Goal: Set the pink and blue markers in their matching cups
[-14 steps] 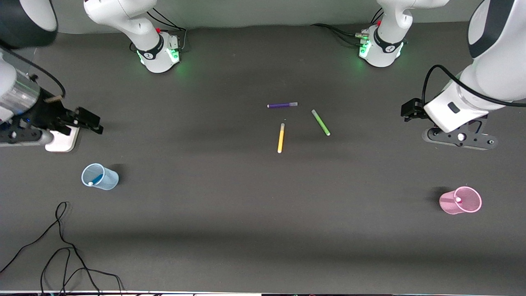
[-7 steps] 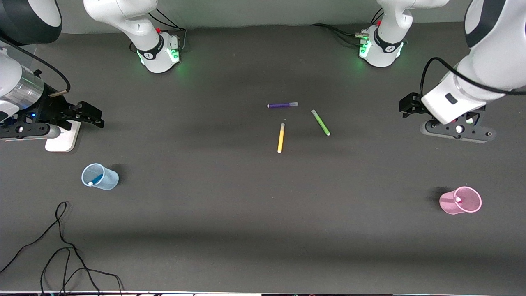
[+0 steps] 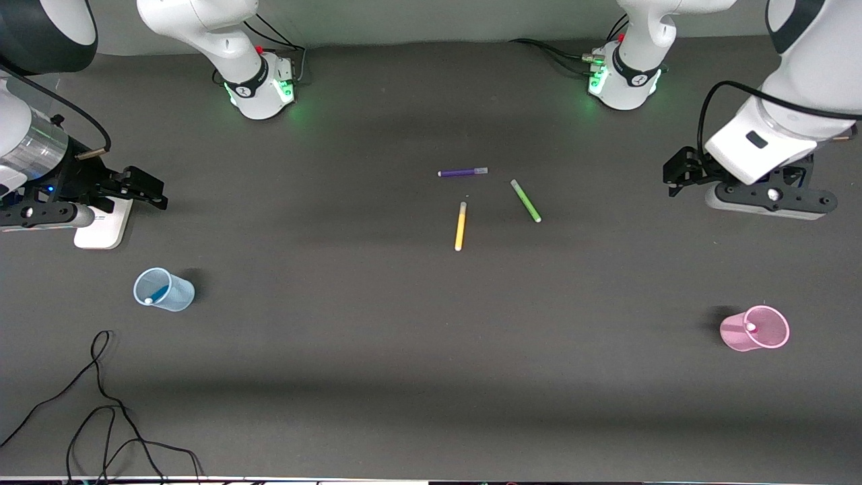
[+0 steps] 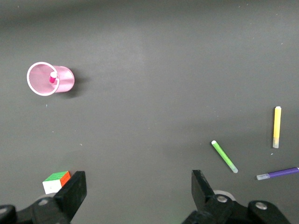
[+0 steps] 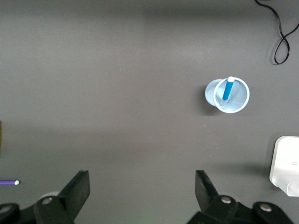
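The pale blue cup (image 3: pixel 163 289) stands toward the right arm's end of the table with the blue marker (image 3: pixel 156 295) upright in it. Both also show in the right wrist view, the cup (image 5: pixel 236 99) and the marker (image 5: pixel 227 88). The pink cup (image 3: pixel 754 329) stands toward the left arm's end with the pink marker (image 3: pixel 751 328) in it. Both also show in the left wrist view, the cup (image 4: pixel 63 80) and the marker (image 4: pixel 53 77). My right gripper (image 3: pixel 145 188) (image 5: pixel 141 186) is open and empty above bare table. My left gripper (image 3: pixel 679 172) (image 4: pixel 138 186) is open and empty above bare table.
A purple pen (image 3: pixel 462 172), a green pen (image 3: pixel 525 200) and a yellow pen (image 3: pixel 460 225) lie mid-table. A white box (image 3: pixel 101 229) lies under the right hand. A small colour cube (image 4: pixel 57 181) lies by the left gripper. A black cable (image 3: pixel 101 404) lies near the front edge.
The left hand has hardly moved from its place. The right hand has shifted slightly away from the blue cup. Both grippers stay open.
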Motion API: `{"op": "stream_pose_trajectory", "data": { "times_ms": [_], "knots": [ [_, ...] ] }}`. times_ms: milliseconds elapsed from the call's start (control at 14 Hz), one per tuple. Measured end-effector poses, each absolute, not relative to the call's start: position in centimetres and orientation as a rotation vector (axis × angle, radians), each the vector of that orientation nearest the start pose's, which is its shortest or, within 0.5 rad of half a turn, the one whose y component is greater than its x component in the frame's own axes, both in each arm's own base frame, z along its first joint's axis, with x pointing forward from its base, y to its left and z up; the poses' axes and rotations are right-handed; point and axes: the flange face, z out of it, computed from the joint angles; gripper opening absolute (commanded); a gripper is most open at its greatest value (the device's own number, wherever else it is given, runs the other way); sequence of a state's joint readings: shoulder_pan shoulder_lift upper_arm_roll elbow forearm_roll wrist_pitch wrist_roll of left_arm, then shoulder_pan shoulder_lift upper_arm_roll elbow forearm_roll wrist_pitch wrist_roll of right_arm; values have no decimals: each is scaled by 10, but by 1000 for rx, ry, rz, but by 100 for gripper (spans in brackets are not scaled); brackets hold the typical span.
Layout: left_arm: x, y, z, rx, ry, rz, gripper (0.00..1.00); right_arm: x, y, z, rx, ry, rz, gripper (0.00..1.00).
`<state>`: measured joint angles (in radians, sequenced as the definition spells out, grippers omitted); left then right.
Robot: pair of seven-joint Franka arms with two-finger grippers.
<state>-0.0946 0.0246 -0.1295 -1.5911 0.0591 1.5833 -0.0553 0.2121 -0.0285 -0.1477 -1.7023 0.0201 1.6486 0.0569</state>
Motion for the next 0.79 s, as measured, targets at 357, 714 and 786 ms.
{"op": "stream_pose_trajectory", "data": {
  "times_ms": [357,714,786],
  "knots": [
    [557,-115,594,-3070,252,83,100,548,36,585,-3119,-9,42,100],
    [558,-111,595,-3071,241,83,100,548,36,585,-3119,-9,40,100],
    [558,-111,595,-3070,241,83,100,548,36,585,-3119,-9,40,100]
  ]
}}
